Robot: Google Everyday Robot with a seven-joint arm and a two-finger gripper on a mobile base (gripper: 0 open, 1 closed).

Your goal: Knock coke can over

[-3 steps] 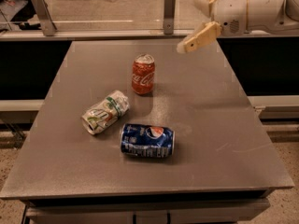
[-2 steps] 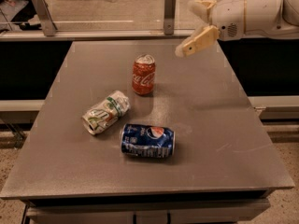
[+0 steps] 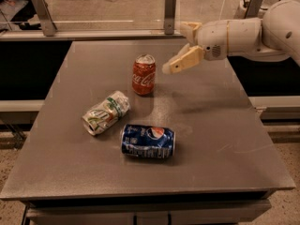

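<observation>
The coke can (image 3: 144, 75) stands upright at the middle of the grey table (image 3: 220, 139), red-orange with white script and a dented silver top. My gripper (image 3: 174, 48) hovers just right of the can's top, a short gap away and not touching it. Its cream fingers (image 3: 183, 60) are spread open and hold nothing. The white arm reaches in from the right edge.
A crushed silver-white can with green markings (image 3: 106, 112) lies on its side front-left of the coke can. A blue Pepsi can (image 3: 148, 141) lies on its side in front. A glass barrier with metal posts (image 3: 170, 12) runs along the table's far edge.
My gripper has moved left and down, closing most of the gap to the coke can. The cans have not moved.
</observation>
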